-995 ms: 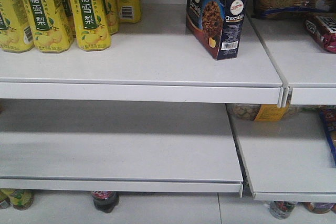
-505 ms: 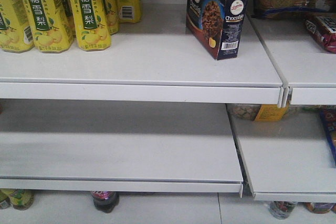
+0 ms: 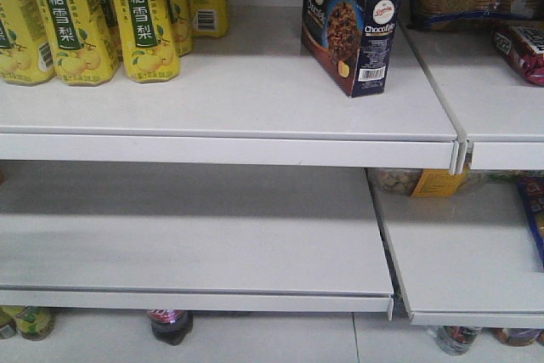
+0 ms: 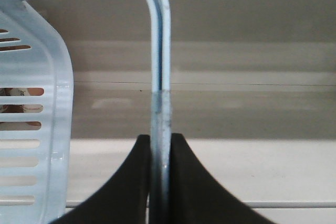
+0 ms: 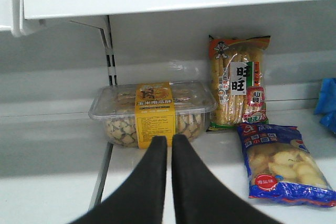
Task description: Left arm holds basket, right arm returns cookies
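The cookies (image 3: 352,23), a dark cardboard box, stand upright on the top shelf (image 3: 229,99). The left hand (image 4: 160,182) pinches the thin handle of the slotted plastic basket (image 4: 31,124). The right hand (image 5: 169,182) is closed and empty, before a clear tub (image 5: 152,111) of snacks.

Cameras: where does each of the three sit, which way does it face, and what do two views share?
Front view: faces the shelves, cookie box upright on top shelf; no arm shows.
Left wrist view: behind the left gripper, closed on the basket handle.
Right wrist view: behind the right gripper, closed and empty, facing a lower shelf.
Shared: the clear snack tub with yellow label, also in the front view.
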{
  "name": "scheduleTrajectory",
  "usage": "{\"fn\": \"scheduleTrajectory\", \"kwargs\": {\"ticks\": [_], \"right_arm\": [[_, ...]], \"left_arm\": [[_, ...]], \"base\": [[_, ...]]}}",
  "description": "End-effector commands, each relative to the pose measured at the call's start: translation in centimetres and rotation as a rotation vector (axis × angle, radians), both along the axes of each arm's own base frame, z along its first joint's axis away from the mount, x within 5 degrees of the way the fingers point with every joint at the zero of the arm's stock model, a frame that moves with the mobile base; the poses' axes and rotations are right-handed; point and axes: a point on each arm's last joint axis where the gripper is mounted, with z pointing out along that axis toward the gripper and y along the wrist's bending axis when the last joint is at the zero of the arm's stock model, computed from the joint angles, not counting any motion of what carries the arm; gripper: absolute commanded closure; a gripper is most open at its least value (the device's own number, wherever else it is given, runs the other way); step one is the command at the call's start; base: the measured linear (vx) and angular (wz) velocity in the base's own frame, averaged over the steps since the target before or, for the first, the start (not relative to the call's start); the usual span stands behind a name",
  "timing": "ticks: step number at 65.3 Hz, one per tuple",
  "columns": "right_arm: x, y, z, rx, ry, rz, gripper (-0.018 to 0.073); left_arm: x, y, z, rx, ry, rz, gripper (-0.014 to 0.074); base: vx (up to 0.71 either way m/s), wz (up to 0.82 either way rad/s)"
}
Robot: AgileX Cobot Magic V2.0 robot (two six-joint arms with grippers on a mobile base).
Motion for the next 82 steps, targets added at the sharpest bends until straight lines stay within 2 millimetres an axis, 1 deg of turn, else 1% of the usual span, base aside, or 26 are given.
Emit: {"fn": "scheduleTrajectory", "kwargs": {"ticks": [1, 82], "right_arm": [[-0.01, -0.05, 0.06, -0.020, -0.062, -0.008, 0.0566], [-0.01, -0.05, 0.06, -0.020, -0.062, -0.008, 0.0566]], "left_arm": [[-0.18, 0.01, 2.01, 0.031, -0.147, 0.000, 0.0596], [-0.18, 0.01, 2.01, 0.031, -0.147, 0.000, 0.0596]], "base": [[0.00, 0.00], [0.00, 0.00]]}}
